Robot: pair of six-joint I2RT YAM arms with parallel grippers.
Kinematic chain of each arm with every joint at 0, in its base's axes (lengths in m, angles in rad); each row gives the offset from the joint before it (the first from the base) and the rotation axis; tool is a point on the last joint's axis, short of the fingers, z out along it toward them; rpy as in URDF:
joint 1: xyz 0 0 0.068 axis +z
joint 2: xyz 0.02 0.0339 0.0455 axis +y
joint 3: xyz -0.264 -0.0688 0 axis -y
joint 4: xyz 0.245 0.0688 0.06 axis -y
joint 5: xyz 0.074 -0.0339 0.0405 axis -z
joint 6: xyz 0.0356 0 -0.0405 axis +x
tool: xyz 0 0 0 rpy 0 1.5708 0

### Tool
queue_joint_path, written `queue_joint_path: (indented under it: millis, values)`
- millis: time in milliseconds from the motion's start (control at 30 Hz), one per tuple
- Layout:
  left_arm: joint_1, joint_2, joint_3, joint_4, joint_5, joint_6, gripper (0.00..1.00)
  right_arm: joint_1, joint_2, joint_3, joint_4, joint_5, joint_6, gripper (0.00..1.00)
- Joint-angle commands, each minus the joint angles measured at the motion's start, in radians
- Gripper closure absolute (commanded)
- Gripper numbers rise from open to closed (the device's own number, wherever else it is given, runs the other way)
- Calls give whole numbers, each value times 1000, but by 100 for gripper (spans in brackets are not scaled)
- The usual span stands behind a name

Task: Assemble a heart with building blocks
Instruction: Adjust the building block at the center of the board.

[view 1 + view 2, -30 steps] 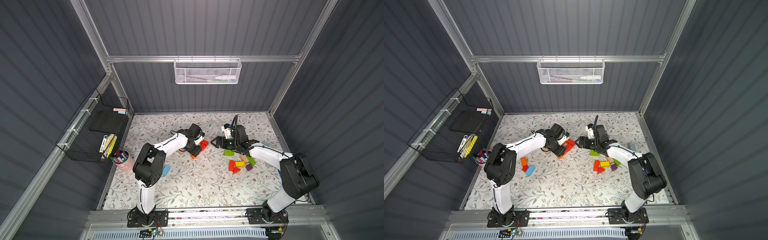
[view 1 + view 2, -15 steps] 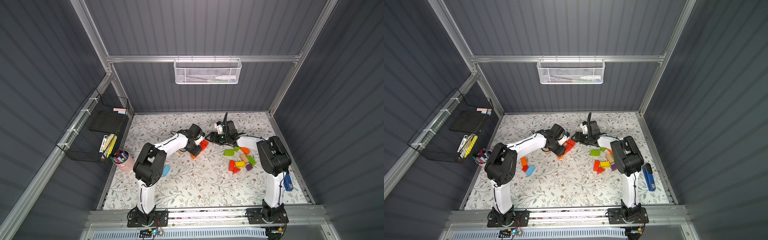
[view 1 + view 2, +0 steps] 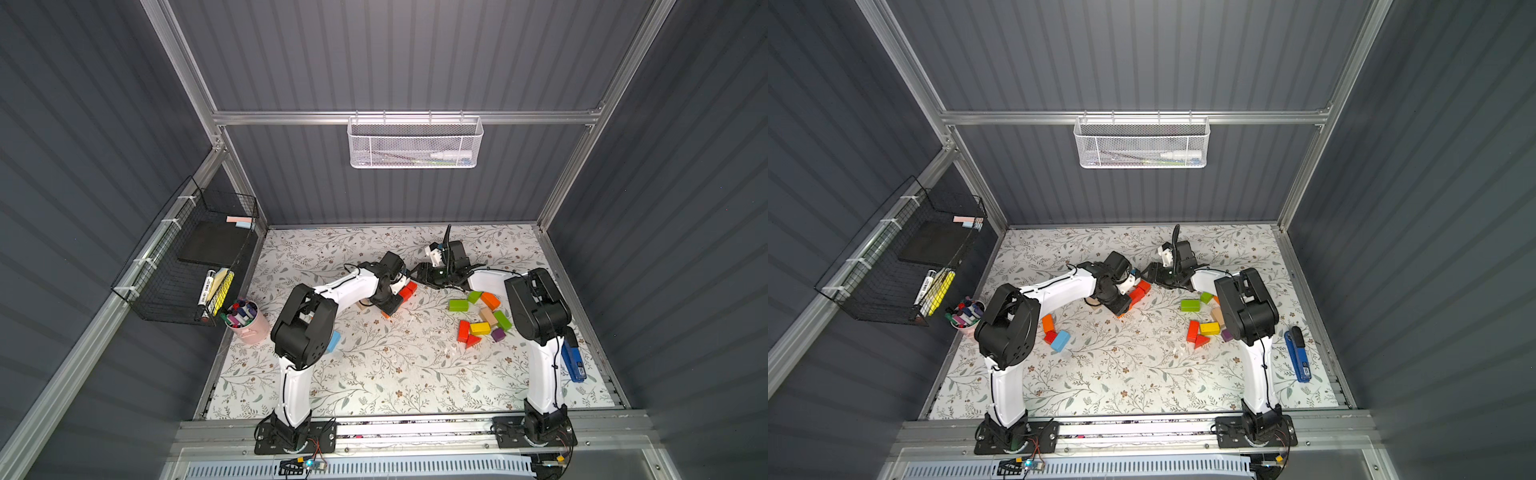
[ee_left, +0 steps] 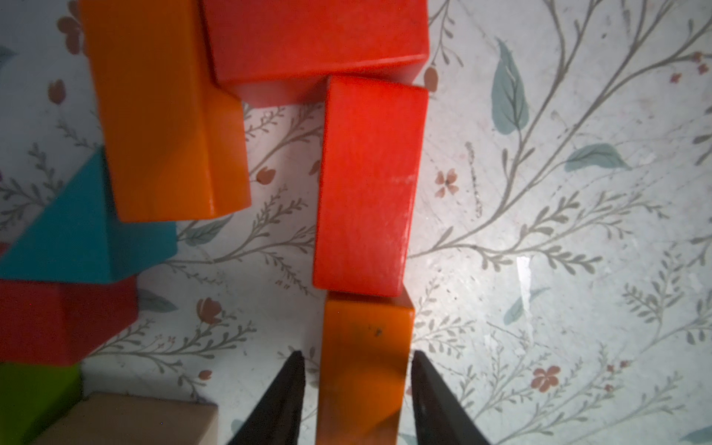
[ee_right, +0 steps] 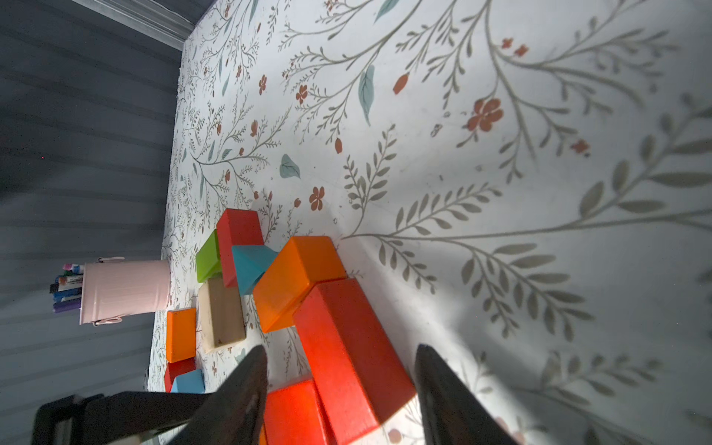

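Note:
A cluster of building blocks lies mid-table: two red bricks (image 4: 366,185) (image 4: 316,34), an orange brick (image 4: 162,115), a teal wedge (image 4: 77,231), plus green and tan pieces. My left gripper (image 4: 356,354) is open and straddles a small orange block (image 4: 362,346), with a thin gap on each side. The right gripper (image 5: 341,346) is open around the end of a long red brick (image 5: 346,354), not touching it. In both top views the two grippers (image 3: 392,303) (image 3: 417,276) meet at the red bricks (image 3: 1140,289). Loose blocks (image 3: 478,328) lie to the right.
A pink cup of marker pens (image 3: 246,323) stands at the left edge, below a black wire basket (image 3: 187,266). A blue tool (image 3: 572,361) lies at the right edge. Orange, red and blue blocks (image 3: 1054,332) sit beside the left arm. A white mesh basket (image 3: 415,143) hangs on the back wall.
The right arm folded upward and its gripper slid left to the red bricks, uncovering the blue tool. Both grippers narrowed their jaws. The left arm stayed in place.

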Motion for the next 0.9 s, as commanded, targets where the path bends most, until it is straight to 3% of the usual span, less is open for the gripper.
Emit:
queue_joint_path:
  millis: [0, 867]
  values:
    - [-5, 25, -5, -8, 9, 1, 56, -4, 29, 30, 6, -36, 26, 38]
    - [-9, 42, 21, 3, 37, -37, 62, -2, 41, 32, 12, -85, 27, 46]
